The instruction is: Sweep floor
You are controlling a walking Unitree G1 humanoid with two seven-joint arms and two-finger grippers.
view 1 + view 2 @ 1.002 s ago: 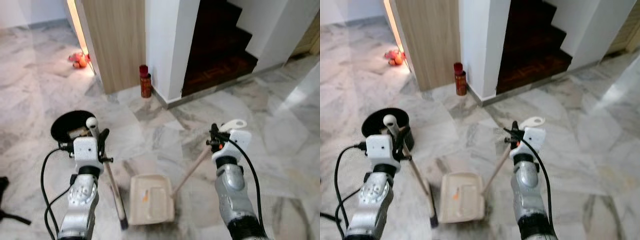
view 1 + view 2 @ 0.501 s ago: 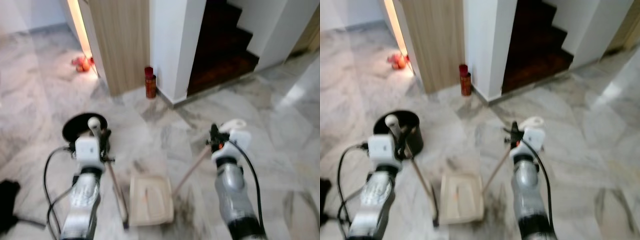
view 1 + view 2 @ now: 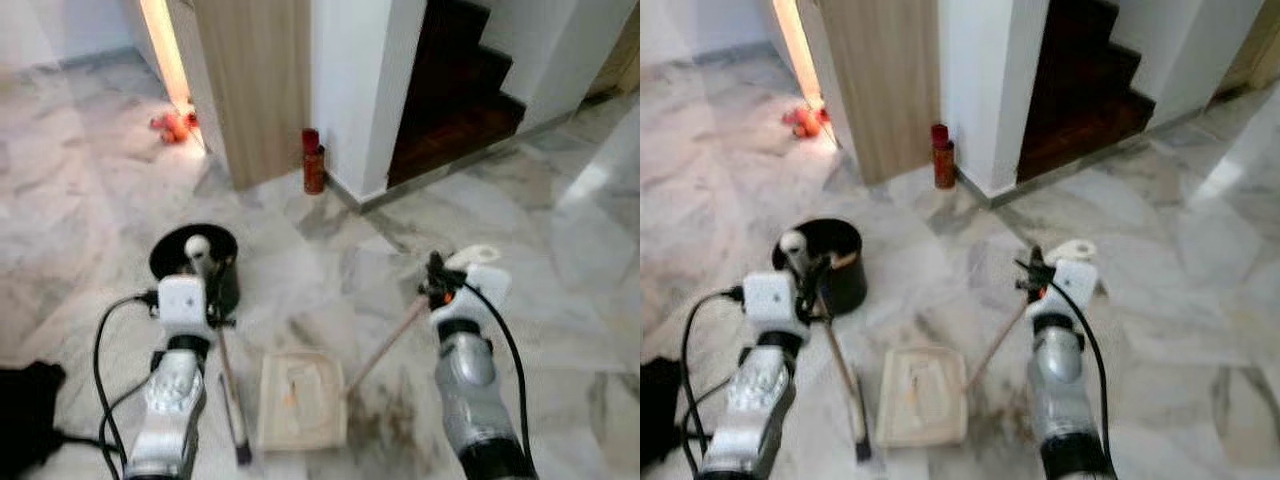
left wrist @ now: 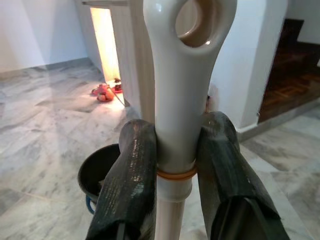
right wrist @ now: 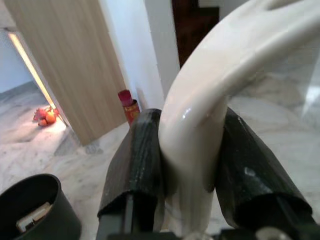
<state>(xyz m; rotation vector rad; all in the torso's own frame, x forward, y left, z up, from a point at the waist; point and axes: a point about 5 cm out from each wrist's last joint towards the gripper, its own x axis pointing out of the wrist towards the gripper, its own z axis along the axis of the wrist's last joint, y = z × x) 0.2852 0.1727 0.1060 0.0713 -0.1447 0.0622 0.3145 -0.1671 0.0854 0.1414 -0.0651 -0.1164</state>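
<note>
I have the left claw (image 4: pixel 175 170) clamped on the cream handle of the broom (image 3: pixel 228 385), both black fingers (image 4: pixel 131 180) pressed against the grip just below its hanging loop. The stick runs down from that claw to the marble floor (image 3: pixel 90 210), and its dark head touches down just left of the dustpan (image 3: pixel 300 400). The right claw (image 5: pixel 187 165) is clamped on the curved cream top of the dustpan handle (image 3: pixel 390 335), whose pale rod slopes down and to the robot's left to the pan lying flat on the floor between my two arms.

A black bucket (image 3: pixel 195 262) stands right behind the left claw, partly covered by the wrist; something pale lies inside it, but I cannot tell what. On the pan I see a faint orange speck, too blurred to identify. The broom's head is smeared and sits near the lower edge of the head views, so I cannot make out its bristles. A red bottle (image 3: pixel 313 162) stands at the foot of the white wall by the wooden panel, with dark stairs (image 3: pixel 455 95) beyond. Some red-orange things (image 3: pixel 175 124) lie further back, unclear.
</note>
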